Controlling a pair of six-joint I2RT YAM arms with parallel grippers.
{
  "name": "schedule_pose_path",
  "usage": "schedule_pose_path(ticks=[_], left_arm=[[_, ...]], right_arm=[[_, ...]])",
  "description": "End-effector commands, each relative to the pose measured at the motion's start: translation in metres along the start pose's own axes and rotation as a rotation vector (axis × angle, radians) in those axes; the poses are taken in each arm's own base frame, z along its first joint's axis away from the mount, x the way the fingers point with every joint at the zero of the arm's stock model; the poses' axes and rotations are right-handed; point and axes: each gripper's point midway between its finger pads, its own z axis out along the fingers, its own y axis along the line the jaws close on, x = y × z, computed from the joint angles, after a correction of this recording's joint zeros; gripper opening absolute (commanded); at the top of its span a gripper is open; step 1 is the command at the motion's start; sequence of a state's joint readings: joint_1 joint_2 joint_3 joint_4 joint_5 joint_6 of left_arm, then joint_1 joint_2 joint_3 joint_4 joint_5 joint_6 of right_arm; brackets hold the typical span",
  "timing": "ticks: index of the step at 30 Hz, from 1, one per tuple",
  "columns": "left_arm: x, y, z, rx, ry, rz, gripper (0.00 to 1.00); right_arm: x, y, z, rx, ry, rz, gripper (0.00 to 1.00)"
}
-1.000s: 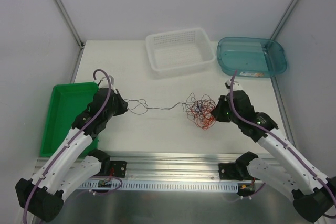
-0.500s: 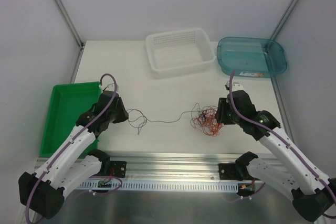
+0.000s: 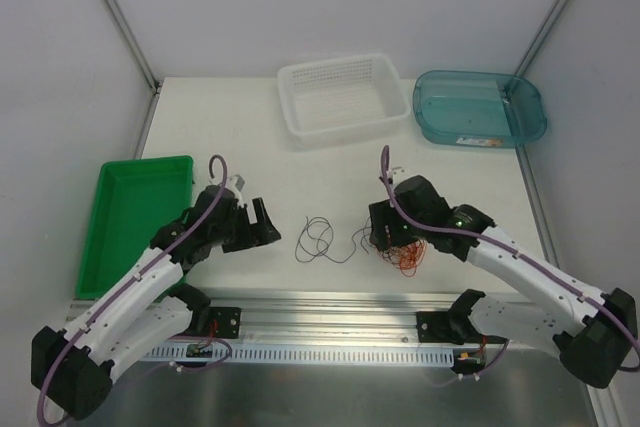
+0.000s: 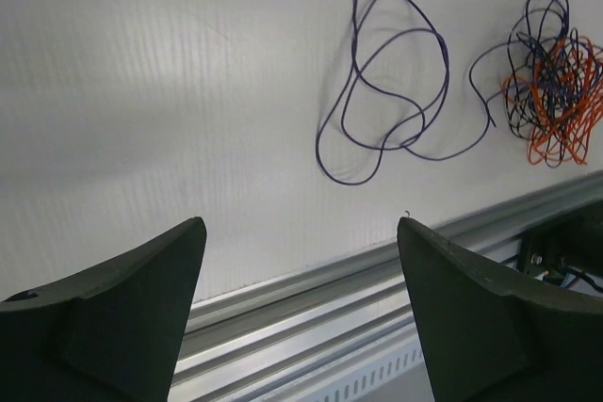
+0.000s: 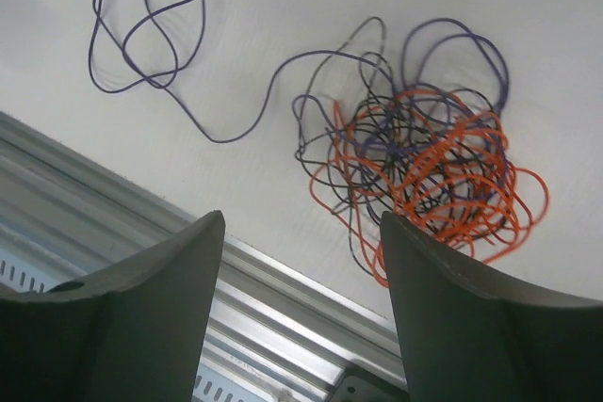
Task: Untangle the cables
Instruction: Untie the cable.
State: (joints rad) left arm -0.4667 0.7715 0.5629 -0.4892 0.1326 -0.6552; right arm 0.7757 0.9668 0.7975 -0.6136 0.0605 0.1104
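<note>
Tabletop [image 3: 250, 137] is now carrying the purple cable [image 3: 318, 239], slack instead of taut, left of the orange-black tangle [image 5: 433, 176]; left claw [image 4: 300, 223] and right claw [image 5: 301, 217] are gaping open, gripping nothing.

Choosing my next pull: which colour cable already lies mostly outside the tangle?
The purple cable: it lies in an open loop left of the clump, joined to it by one strand. The orange and black cables are bunched together there.
</note>
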Motion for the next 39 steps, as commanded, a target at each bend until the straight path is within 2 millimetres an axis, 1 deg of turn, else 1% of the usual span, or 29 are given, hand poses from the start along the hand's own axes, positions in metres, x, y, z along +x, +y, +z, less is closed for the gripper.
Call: schedule_pose_path(ticks=[1, 2, 3, 4, 5, 6, 7, 8, 9, 10, 11, 13, 14, 15, 18, 20, 21, 24, 25, 26, 28, 29, 31, 33, 34, 35, 36, 38, 39], left_arm=[[0.017, -0.026, 0.008, 0.069, 0.05, -0.032, 0.83], [0.025, -0.037, 0.01, 0.09, 0.059, 0.009, 0.83], [0.027, -0.036, 0.019, 0.059, 0.063, 0.022, 0.82], [0.029, -0.04, 0.022, 0.058, 0.065, 0.037, 0.81], [0.034, -0.046, 0.03, 0.061, 0.079, 0.068, 0.81], [0.034, -0.05, 0.033, 0.066, 0.075, 0.087, 0.8], [0.033, -0.051, 0.037, 0.059, 0.067, 0.114, 0.8], [0.03, -0.05, 0.042, 0.034, 0.05, 0.122, 0.79], [0.028, -0.051, 0.049, 0.016, 0.046, 0.13, 0.78], [0.023, -0.047, 0.054, -0.019, 0.025, 0.134, 0.77], [0.02, -0.045, 0.058, -0.042, 0.011, 0.133, 0.72], [0.013, -0.044, 0.068, -0.088, 0.002, 0.139, 0.69], [0.014, -0.04, 0.075, -0.119, 0.01, 0.151, 0.67], [0.01, -0.046, 0.077, -0.118, 0.005, 0.158, 0.66], [0.011, -0.053, 0.088, -0.127, 0.025, 0.194, 0.62], [0.015, -0.055, 0.095, -0.138, 0.036, 0.239, 0.59], [0.013, -0.06, 0.096, -0.132, 0.03, 0.265, 0.56], [0.015, -0.062, 0.105, -0.146, 0.041, 0.305, 0.51], [0.015, -0.061, 0.107, -0.149, 0.045, 0.316, 0.47], [0.017, -0.059, 0.11, -0.16, 0.058, 0.323, 0.45], [0.015, -0.061, 0.113, -0.162, 0.058, 0.33, 0.42], [0.018, -0.058, 0.117, -0.174, 0.072, 0.334, 0.41], [0.019, -0.059, 0.121, -0.178, 0.08, 0.343, 0.39], [0.022, -0.058, 0.125, -0.188, 0.093, 0.348, 0.31], [0.022, -0.058, 0.126, -0.187, 0.096, 0.349, 0.25], [0.023, -0.058, 0.127, -0.19, 0.099, 0.351, 0.14], [0.024, -0.058, 0.127, -0.19, 0.101, 0.354, 0.08], [0.023, -0.06, 0.123, -0.177, 0.095, 0.352, 0.0], [0.023, -0.061, 0.121, -0.171, 0.093, 0.352, 0.0]], right_arm=[[-0.024, 0.037, 0.014, -0.144, -0.02, -0.122, 0.71], [-0.024, 0.042, 0.018, -0.151, -0.013, -0.139, 0.71], [-0.022, 0.043, 0.027, -0.145, 0.017, -0.14, 0.71], [-0.021, 0.045, 0.03, -0.151, 0.023, -0.143, 0.71], [-0.022, 0.049, 0.034, -0.165, 0.024, -0.142, 0.71], [-0.022, 0.049, 0.037, -0.168, 0.026, -0.142, 0.71], [-0.017, 0.048, 0.042, -0.165, 0.041, -0.142, 0.71], [-0.019, 0.05, 0.045, -0.169, 0.033, -0.128, 0.71], [-0.015, 0.048, 0.048, -0.163, 0.041, -0.121, 0.71], [-0.013, 0.047, 0.052, -0.155, 0.049, -0.11, 0.71], [-0.007, 0.047, 0.055, -0.155, 0.063, -0.094, 0.7], [-0.002, 0.047, 0.057, -0.158, 0.073, -0.075, 0.7], [0.002, 0.047, 0.059, -0.166, 0.082, -0.069, 0.7], [0.005, 0.049, 0.059, -0.172, 0.089, -0.061, 0.71], [0.01, 0.051, 0.061, -0.181, 0.097, -0.06, 0.7], [0.011, 0.051, 0.062, -0.183, 0.099, -0.064, 0.7], [0.01, 0.052, 0.062, -0.187, 0.098, -0.063, 0.7], [0.01, 0.055, 0.062, -0.198, 0.096, -0.064, 0.7], [0.008, 0.057, 0.062, -0.203, 0.091, -0.065, 0.7], [0.008, 0.058, 0.062, -0.208, 0.09, -0.066, 0.7], [0.008, 0.059, 0.062, -0.212, 0.087, -0.069, 0.71], [0.008, 0.058, 0.062, -0.21, 0.087, -0.07, 0.7], [0.009, 0.058, 0.062, -0.208, 0.09, -0.071, 0.7], [0.01, 0.058, 0.062, -0.21, 0.093, -0.071, 0.7], [0.01, 0.059, 0.062, -0.212, 0.092, -0.071, 0.7], [0.01, 0.059, 0.062, -0.212, 0.094, -0.073, 0.7], [0.011, 0.06, 0.063, -0.214, 0.096, -0.072, 0.7], [0.012, 0.059, 0.064, -0.214, 0.103, -0.072, 0.7], [0.012, 0.06, 0.064, -0.217, 0.104, -0.076, 0.7]])
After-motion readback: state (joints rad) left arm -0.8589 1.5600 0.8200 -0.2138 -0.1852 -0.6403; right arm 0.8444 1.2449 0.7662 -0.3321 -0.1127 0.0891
